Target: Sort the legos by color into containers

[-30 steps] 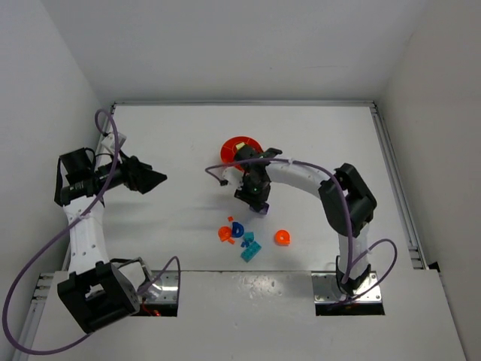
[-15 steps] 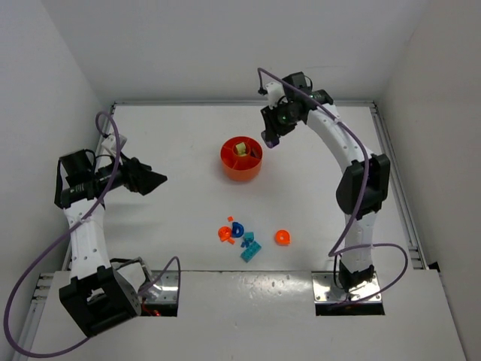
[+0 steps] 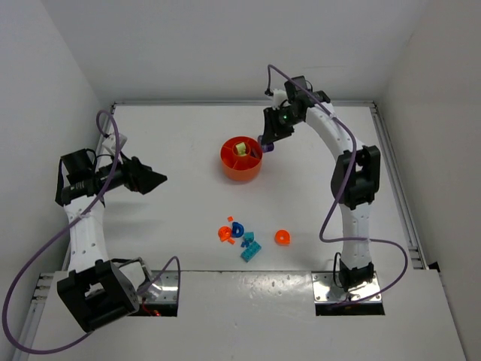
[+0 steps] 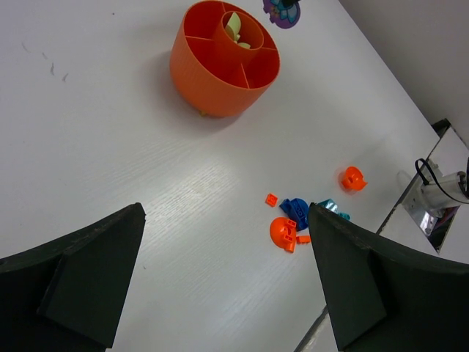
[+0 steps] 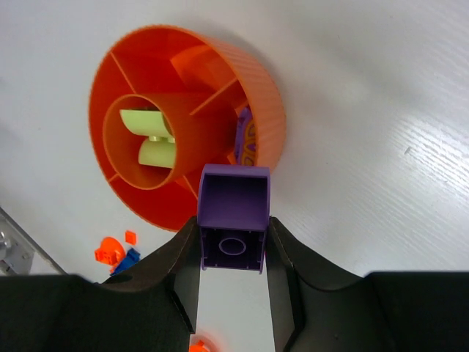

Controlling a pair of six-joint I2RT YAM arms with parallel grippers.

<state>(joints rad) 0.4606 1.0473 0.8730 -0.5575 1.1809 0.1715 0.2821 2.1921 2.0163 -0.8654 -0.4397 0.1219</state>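
Observation:
The containers are the compartments of one round orange dish (image 3: 228, 167) (image 4: 212, 81) (image 5: 267, 110). Lime legos (image 5: 154, 139) (image 4: 234, 29) lie in its middle cup, and a purple piece (image 5: 245, 139) shows in an outer compartment. My right gripper (image 3: 269, 143) (image 5: 233, 242) is shut on a purple brick (image 5: 234, 220), hanging above the table just off the dish's right rim. Loose legos lie near the front: two round orange pieces (image 3: 225, 234) (image 3: 282, 238), a blue one (image 3: 237, 229) (image 4: 294, 209) and a cyan one (image 3: 250, 247). My left gripper (image 3: 154, 180) (image 4: 226, 220) hovers open at the left, with nothing in it.
White walls close in the table on the left, the back and the right. A raised rail (image 3: 394, 173) runs along the right edge. A tiny orange square (image 4: 271, 199) lies beside the loose pile. The arm bases sit on a plate (image 3: 248, 293) at the near edge.
My right arm carried the purple brick from beside the loose pile to the back, then settled at the dish's right rim. The left arm has stayed put.

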